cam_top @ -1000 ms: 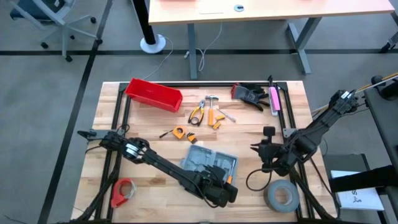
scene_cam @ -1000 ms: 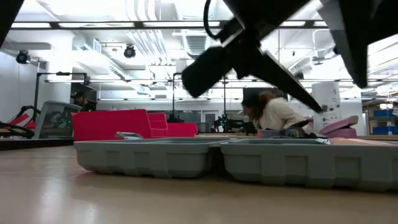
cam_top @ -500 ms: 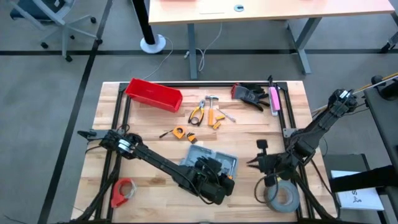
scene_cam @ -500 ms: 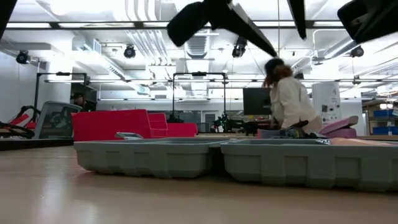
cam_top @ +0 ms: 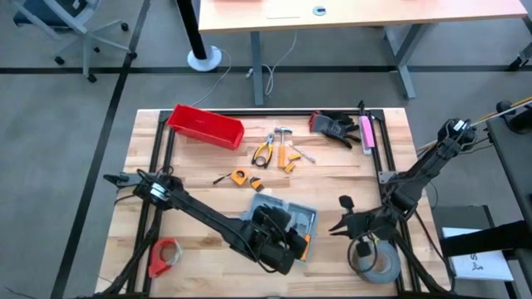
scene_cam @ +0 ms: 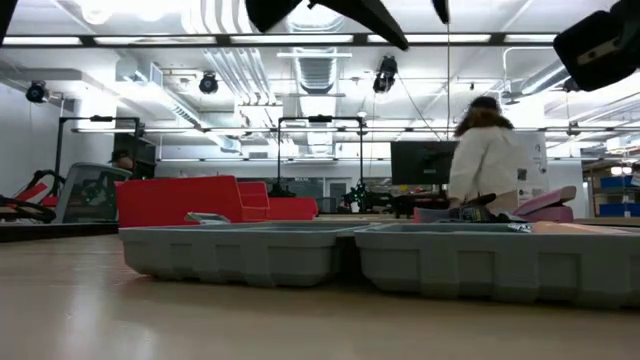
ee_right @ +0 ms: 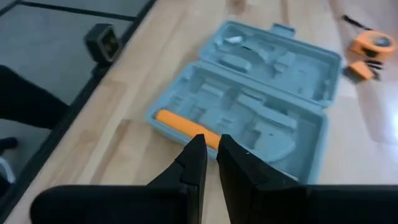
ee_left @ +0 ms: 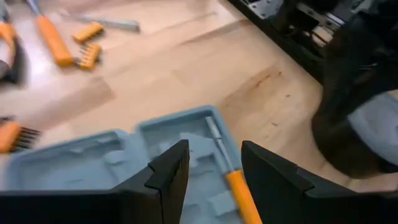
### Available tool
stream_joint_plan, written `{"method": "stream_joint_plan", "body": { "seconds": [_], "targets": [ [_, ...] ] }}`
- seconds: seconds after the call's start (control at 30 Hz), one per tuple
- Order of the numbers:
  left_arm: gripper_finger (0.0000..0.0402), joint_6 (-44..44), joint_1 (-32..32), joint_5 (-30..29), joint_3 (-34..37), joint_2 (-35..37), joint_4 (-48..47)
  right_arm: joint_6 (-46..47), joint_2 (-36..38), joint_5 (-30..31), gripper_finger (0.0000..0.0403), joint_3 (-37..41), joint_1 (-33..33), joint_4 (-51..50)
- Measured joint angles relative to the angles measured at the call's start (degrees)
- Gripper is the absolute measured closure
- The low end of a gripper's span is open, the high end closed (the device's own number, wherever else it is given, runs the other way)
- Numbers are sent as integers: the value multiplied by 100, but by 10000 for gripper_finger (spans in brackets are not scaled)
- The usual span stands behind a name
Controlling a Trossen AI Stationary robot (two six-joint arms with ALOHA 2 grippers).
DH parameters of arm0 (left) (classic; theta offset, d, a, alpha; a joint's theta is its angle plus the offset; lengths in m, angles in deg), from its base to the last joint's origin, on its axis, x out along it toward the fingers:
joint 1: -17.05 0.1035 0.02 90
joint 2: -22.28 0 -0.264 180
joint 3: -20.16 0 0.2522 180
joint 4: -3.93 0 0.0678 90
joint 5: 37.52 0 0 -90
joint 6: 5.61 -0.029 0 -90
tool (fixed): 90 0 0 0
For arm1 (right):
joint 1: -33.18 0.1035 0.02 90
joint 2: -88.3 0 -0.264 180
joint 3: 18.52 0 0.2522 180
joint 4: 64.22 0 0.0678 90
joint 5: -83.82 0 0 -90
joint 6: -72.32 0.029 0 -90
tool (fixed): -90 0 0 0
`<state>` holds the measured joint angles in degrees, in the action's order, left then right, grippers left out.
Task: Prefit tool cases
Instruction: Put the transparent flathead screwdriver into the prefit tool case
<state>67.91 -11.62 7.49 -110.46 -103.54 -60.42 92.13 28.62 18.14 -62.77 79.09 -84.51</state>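
The grey-blue tool case lies open and flat on the wooden table, its two halves resting side by side. An orange-handled tool lies in a recess along its near-right side. My left gripper hangs open above the case's near part, with nothing between its fingers. My right gripper is shut and empty. It slants down toward the case from the right, above the table beside the tape roll.
A red bin stands at the far left. Pliers and small orange tools, an orange tape measure, black gloves and a pink object lie beyond the case. A grey tape roll sits near right, a red dispenser near left.
My left gripper has risen above the case and drawn a little toward the table's left, turning as it went; in the low view it has gone up almost out of the picture. My right gripper has moved toward the near edge and tipped up, closer to level.
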Motion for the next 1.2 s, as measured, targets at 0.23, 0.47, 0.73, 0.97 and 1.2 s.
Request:
{"method": "stream_joint_plan", "body": {
  "seconds": [0.23, 0.47, 0.73, 0.97, 1.2],
  "targets": [
    [252, -152, -36, -102, 0, 139, -520, -287, 0, -210, 378, 282, 35, 721],
    [278, -373, -32, -6, 30, 144, -504, -396, -39, -346, 378, 518, 33, 1044],
    [307, -795, -21, 69, 408, 147, 533, -1198, -39, -1348, 379, 1194, 35, 3273],
    [316, -1662, 179, 1036, 1135, 142, 2416, -887, -39, -1377, 380, 1638, 33, 3727],
    [323, -2538, 456, 1860, 1478, 142, 3805, -687, -39, -1378, 380, 1715, 33, 3732]
  ]
}}
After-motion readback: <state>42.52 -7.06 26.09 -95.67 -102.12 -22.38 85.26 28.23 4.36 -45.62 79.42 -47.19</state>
